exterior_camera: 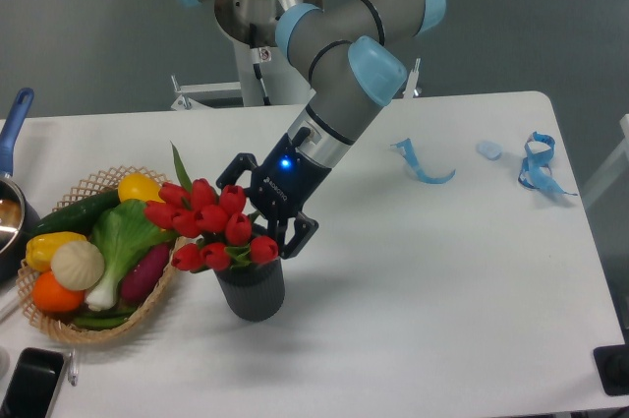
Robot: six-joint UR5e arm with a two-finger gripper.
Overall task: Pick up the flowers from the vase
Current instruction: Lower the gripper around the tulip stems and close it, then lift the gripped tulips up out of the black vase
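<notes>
The flowers (209,225), a bunch of red tulip buds with green leaves, stand in the vase (252,290), a short dark grey ribbed cylinder near the table's front left. My gripper (259,208) comes in from the upper right, tilted down, and is open. One finger shows behind the bunch and the other sits low at its right side by the vase's mouth. The rightmost buds lie between or just in front of the fingers. I cannot tell whether the fingers touch the buds or stems, and the stems inside the vase are hidden.
A wicker basket (61,329) of colourful vegetables sits just left of the vase. A pot with a blue handle (14,123) is at the left edge, and a black phone (29,387) at the front left corner. Blue ribbons (425,168) (536,164) lie at the back right.
</notes>
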